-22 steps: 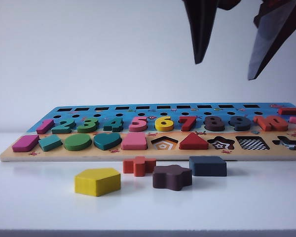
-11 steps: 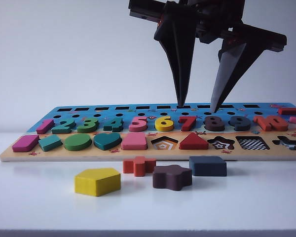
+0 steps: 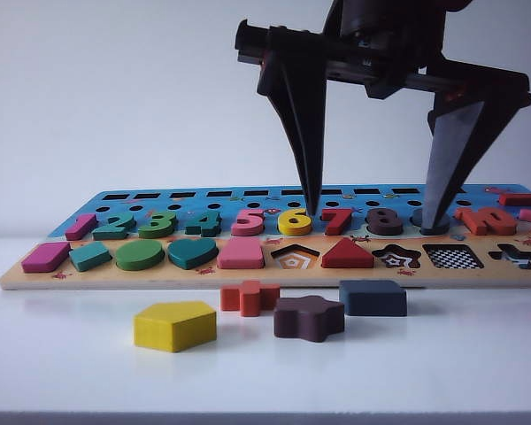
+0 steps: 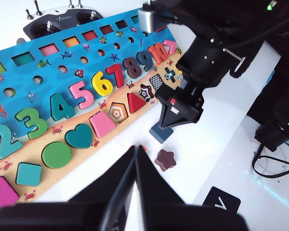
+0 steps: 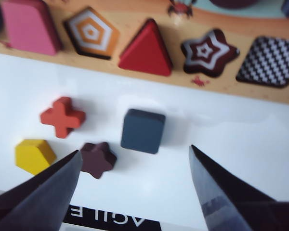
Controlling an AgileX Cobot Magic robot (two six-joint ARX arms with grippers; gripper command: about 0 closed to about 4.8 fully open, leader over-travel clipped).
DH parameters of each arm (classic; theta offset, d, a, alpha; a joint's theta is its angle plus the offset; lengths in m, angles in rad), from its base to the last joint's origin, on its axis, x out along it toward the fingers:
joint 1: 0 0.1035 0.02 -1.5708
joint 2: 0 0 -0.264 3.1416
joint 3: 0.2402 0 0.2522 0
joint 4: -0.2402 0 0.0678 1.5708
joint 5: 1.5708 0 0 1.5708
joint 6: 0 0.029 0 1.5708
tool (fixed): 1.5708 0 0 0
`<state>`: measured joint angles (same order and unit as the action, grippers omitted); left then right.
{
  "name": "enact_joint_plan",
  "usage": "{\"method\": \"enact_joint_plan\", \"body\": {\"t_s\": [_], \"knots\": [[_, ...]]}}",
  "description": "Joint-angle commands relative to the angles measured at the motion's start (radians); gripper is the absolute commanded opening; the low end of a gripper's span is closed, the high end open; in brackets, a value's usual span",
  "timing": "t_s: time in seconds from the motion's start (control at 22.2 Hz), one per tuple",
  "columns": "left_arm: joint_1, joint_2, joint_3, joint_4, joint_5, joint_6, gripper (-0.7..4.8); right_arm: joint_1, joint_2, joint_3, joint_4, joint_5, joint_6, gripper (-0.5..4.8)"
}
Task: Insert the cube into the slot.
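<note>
Cube (image 5: 143, 130) lies loose on the tabletop (image 3: 442, 363) below your wide-open, empty right end effector (image 3: 372, 221), nearer you than its fingertips and short of the slot (image 3: 453, 257), while the closed left end effector (image 4: 137, 159) hangs well apart.

The right gripper (image 3: 367, 217) drops from the top of the exterior view to hang low over the puzzle board (image 3: 159, 276). Its jaws spread wider.
</note>
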<state>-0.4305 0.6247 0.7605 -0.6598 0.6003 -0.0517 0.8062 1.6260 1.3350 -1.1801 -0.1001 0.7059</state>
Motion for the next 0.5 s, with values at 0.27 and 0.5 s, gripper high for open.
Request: {"method": "enact_joint_plan", "body": {"t_s": [0.27, 0.5], "knots": [[-0.001, 0.000, 0.002, 0.012, 0.005, 0.006, 0.10, 0.022, -0.003, -0.089, 0.064, 0.012, 0.073, 3.93], [-0.001, 0.000, 0.002, 0.011, 0.005, 0.006, 0.10, 0.024, -0.003, -0.098, 0.121, 0.010, 0.090, 3.62]]}}
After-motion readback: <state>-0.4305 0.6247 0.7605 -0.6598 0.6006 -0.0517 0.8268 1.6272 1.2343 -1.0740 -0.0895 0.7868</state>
